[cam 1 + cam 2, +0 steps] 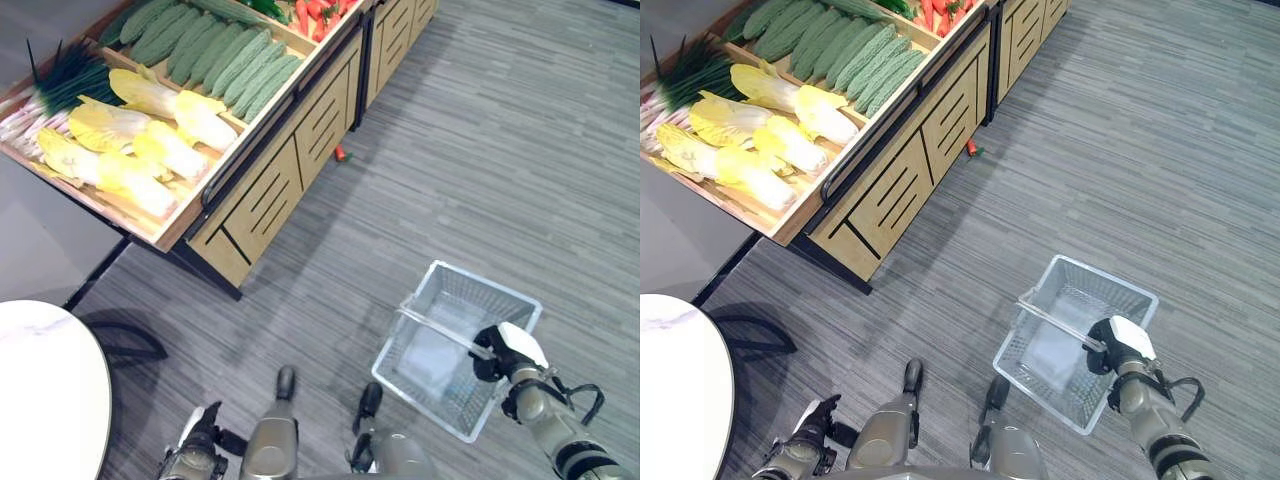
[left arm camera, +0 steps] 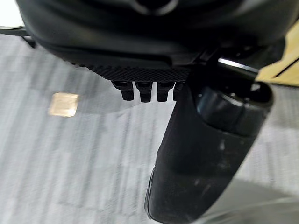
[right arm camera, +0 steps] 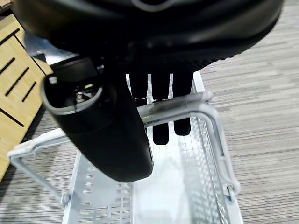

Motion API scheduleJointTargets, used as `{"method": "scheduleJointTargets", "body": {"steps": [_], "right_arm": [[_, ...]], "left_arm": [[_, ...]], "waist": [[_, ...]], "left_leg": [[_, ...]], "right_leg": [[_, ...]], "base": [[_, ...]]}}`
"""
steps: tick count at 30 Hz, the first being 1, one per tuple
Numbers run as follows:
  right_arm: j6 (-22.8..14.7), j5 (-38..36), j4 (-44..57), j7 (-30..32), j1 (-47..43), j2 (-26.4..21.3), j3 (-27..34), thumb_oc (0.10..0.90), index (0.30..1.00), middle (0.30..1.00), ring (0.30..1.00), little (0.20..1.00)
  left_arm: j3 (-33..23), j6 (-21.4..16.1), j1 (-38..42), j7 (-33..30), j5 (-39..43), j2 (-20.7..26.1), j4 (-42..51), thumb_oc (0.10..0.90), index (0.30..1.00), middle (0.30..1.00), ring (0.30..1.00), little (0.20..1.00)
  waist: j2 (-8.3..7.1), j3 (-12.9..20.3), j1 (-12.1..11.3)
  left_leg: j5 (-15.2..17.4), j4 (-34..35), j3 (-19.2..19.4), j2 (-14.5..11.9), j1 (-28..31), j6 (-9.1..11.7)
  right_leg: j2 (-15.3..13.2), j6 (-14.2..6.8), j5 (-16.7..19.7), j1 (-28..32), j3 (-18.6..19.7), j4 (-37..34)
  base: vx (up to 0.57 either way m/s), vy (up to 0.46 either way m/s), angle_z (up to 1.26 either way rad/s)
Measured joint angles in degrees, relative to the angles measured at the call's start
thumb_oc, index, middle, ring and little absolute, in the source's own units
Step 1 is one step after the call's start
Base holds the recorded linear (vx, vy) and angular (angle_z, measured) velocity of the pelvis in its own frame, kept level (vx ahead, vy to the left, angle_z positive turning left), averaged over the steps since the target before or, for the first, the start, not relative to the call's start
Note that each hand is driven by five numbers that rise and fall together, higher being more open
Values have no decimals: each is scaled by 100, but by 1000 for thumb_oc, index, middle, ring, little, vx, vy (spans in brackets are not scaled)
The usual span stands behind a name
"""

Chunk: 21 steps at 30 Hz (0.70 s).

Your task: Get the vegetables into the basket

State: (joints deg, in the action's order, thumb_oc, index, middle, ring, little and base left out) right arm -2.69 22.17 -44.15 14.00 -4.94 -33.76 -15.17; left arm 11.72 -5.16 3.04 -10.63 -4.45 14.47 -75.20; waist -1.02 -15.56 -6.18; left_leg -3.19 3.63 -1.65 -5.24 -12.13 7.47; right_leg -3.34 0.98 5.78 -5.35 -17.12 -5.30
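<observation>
Basket [image 1: 455,345] handle, R hand [image 1: 497,352] curled round

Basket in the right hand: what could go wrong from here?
1. The right hand hooks the basket by its thin handle alone; the basket may swing or slip as the robot walks.
2. A small red vegetable lies on the floor by the stand, possibly underfoot.
3. The left hand hangs low, far from the produce.
</observation>
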Motion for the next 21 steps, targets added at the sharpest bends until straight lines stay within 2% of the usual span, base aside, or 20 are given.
{"method": "scheduleJointTargets", "body": {"steps": [2, 3, 5, 7, 9, 10, 11, 13, 17, 18, 19, 20, 21], "right_arm": [[-25, 4, 14, -4, -1, 0, -92, 400, 300, 300, 300, 300], [-18, 6, 16, -6, 39, 13, -106, 400, 300, 300, 300, 300], [-16, 34, 25, -5, 171, 33, -104, 400, 300, 300, 300, 300], [-13, 49, 25, -7, 248, 55, -104, 400, 300, 300, 300, 300], [-2, 44, 15, -2, 326, 273, -102, 400, 300, 300, 300, 300], [-1, 41, 17, 37, 316, 458, -100, 400, 300, 300, 300, 300], [-9, 44, 6, 30, 322, 540, -114, 400, 300, 300, 300, 300], [-17, 44, -82, 22, 273, 676, -154, 400, 300, 300, 300, 300], [16, 43, -274, 13, 75, 710, -247, 400, 300, 300, 300, 300], [20, 39, -269, 13, 40, 710, -259, 400, 300, 300, 300, 300], [50, 12, -223, 76, 19, 704, -254, 400, 300, 300, 300, 300], [62, 0, -167, 89, 16, 689, -257, 400, 300, 300, 300, 300], [69, -1, -28, 87, 21, 663, -271, 400, 300, 300, 300, 300]], "left_arm": [[-20, 18, -218, 15, -3, -26, -4, 900, 1000, 1000, 1000, 1000], [-42, 40, -244, 26, -3, -27, -29, 900, 1000, 1000, 1000, 1000], [-59, 50, -239, 58, -9, -23, -24, 900, 1000, 1000, 1000, 1000], [-54, 42, -233, 78, -12, -16, 62, 900, 1000, 1000, 1000, 1000], [-41, -6, -220, 63, -14, 97, 202, 900, 1000, 1000, 1000, 1000], [-38, -25, -184, 51, -14, 216, 251, 900, 1000, 1000, 1000, 1000], [-30, -24, -107, 57, -14, 293, 246, 900, 1000, 1000, 1000, 1000], [-10, -26, 14, 40, -14, 360, 238, 900, 1000, 1000, 1000, 1000], [12, -19, 74, 42, -15, 375, 237, 900, 1000, 1000, 1000, 1000], [22, -17, 94, 44, -15, 384, 231, 900, 1000, 1000, 1000, 1000], [153, -7, 146, 52, -14, 449, 200, 900, 1000, 1000, 1000, 1000], [207, -6, 171, 54, -13, 497, 193, 900, 1000, 1000, 1000, 1000], [215, -5, 278, 48, -11, 558, 49, 900, 1000, 1000, 1000, 1000]], "waist": [[78, 44, -24], [42, 32, -24], [-81, 86, -42], [-142, 129, -42], [-276, 226, -62], [-410, 310, -61], [-472, 352, -58], [-489, 383, -87], [-464, 404, -90], [-452, 407, -60], [-454, 408, 9], [-467, 415, 93], [-452, 404, 153]], "left_leg": [[34, -250, -28, -21, 71, -41], [-88, -299, -21, 31, 123, -162], [-146, -393, 136, 189, 151, -290], [-169, -428, 346, 316, 191, -542], [-138, -456, 545, 484, 226, -793], [-62, -480, 627, 610, 228, -905], [-17, -495, 643, 673, 251, -982], [52, -537, 659, 701, 338, -1132], [101, -448, 667, 713, 600, -1220], [117, -450, 642, 695, 636, -1243], [155, -441, 528, 718, 733, -1299], [179, -433, 415, 759, 788, -1311], [308, -397, 275, 812, 926, -1246]], "right_leg": [[49, -50, 9, 87, 144, 0], [11, -104, -5, 144, 220, 1], [-157, -204, -73, 176, 389, 3], [-315, -338, -171, 206, 503, 16], [-525, -415, -270, 128, 643, 211], [-669, -421, -203, 9, 741, 409], [-751, -515, -77, -12, 768, 514], [-760, -694, 43, -28, 806, 707], [-774, -699, 40, -231, 907, 1439], [-786, -707, 33, -449, 962, 1918], [-835, -825, -91, -904, 1189, 2896], [-828, -885, -228, -1088, 1341, 3275], [-812, -931, -370, -1271, 1395, 3080]], "base": [[261, 205, -68], [237, 250, -39], [178, 219, -28], [127, 206, -28], [108, 158, -28], [140, 182, -14], [132, 189, -4], [161, 219, -2], [111, 148, -7], [181, 87, 11], [280, -6, 30], [332, -89, 55], [347, -165, 52]]}}
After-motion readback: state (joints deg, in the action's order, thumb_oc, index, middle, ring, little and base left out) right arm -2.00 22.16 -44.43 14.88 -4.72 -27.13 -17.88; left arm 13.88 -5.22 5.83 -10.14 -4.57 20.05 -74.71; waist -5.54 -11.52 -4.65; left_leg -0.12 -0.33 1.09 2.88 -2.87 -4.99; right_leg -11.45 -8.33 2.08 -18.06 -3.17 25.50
